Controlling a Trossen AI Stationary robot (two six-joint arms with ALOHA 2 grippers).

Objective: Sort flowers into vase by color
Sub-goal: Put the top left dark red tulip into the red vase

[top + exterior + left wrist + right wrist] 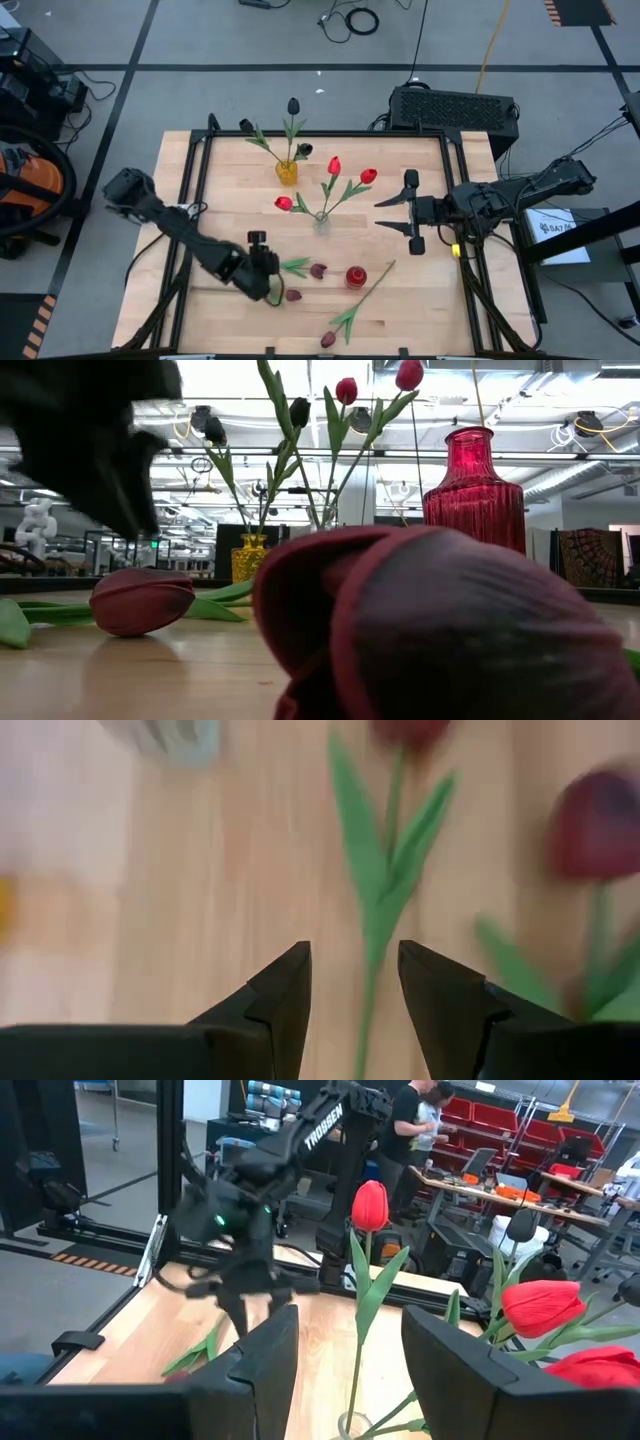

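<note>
Flowers lie and stand across the pale wooden worktop [420,290]. Three bright red artificial tulips [334,166] on thin green stems stand in a small clear glass vase [321,222] near the middle, and near-black tulips [293,105] stand in a small yellow glass vase [287,172] toward the far edge. A ribbed red glass vase [356,277] stands nearer the front and holds nothing that can be seen. Beside it lie loose dark maroon tulips [318,270], one just left of the red vase, another [293,295] a little nearer the front edge, and a third [328,340] at the front edge with its long stem running up toward the right.

The left hand [272,287] hangs low over the worktop at front left, close to the two maroon tulips there. Its fingers [285,1000] are spread, and a thin green stem with long leaves [385,890] lies on the wood in the gap between them; they grip nothing.

The right hand [388,215] waits above the worktop's right side, pointing toward the clear vase, its fingers [262,1355] apart and empty.

In the right wrist view, two people [415,1125] stand at workbenches in the room beyond.
</note>
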